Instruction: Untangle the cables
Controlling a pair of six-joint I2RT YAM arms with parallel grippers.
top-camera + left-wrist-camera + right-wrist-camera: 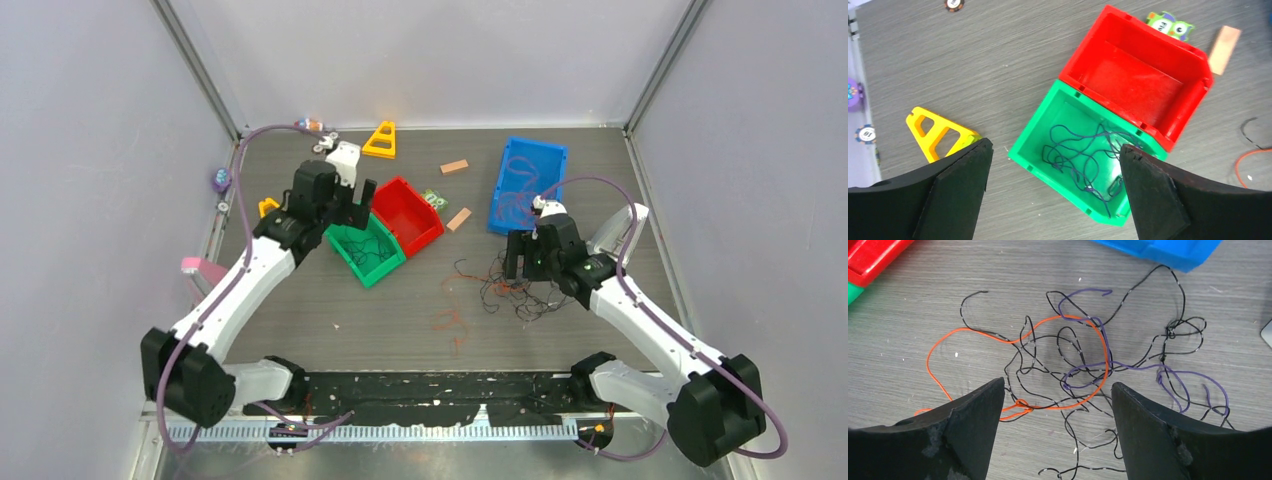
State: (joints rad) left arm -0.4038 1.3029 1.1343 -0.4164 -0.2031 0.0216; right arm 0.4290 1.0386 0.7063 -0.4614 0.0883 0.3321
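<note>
My left claw [1054,145] hangs released above the green bin [1034,120], where a purple cable [1073,150] lies sorted, while my right claw [1058,385] gapes over the tangle [1063,350] on the counter [908,305], ready to pick.

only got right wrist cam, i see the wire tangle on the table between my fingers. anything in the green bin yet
Observer: Yes. The green plastic bin holds a loose dark purple wire.
Operator: and the red one next to it
Observer: The red plastic bin is empty.
Operator: where's the left arm
Observer: The left gripper hangs open above the green bin, holding nothing.
</note>
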